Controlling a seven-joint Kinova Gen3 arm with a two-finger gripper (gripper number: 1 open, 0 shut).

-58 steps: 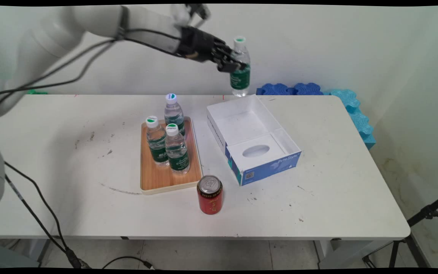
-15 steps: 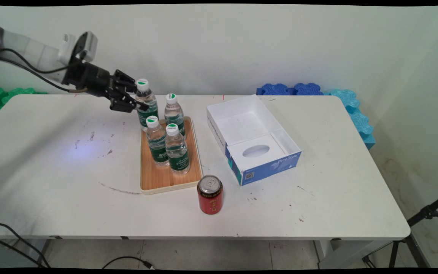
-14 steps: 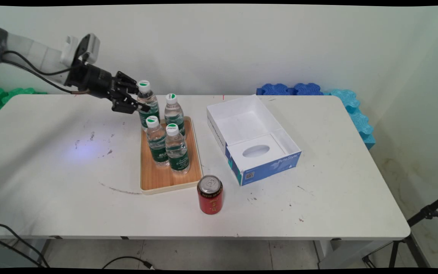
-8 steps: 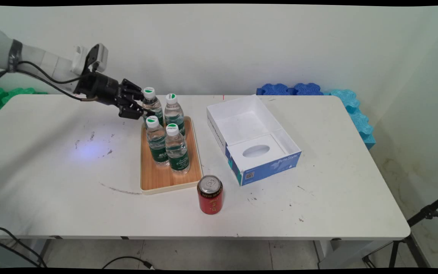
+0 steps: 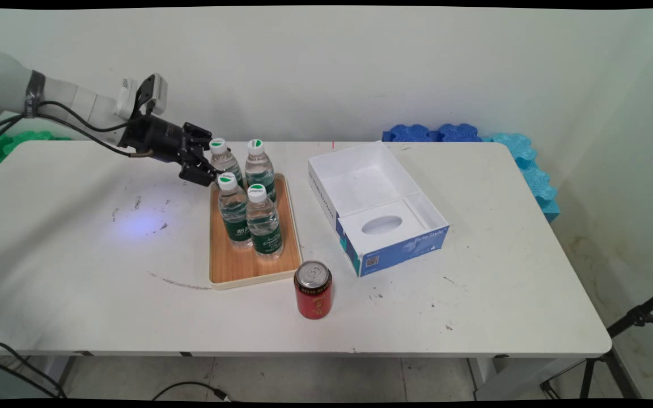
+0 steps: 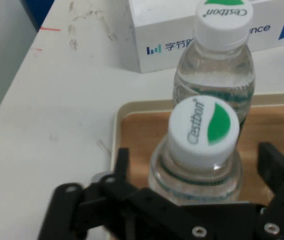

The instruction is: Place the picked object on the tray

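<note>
Gripper (image 5: 213,165) open around one of four bottles (image 5: 222,158) on tray (image 5: 247,272); one can (image 5: 313,290).

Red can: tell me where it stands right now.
In the main view the red can stands upright on the white table near its front edge, just off the wooden tray's near right corner and left of the open tissue box.

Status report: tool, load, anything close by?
Tool open around clear green-labelled water bottle. Bottle at wooden tray's far corner. Three matching bottles crowd alongside.
</note>
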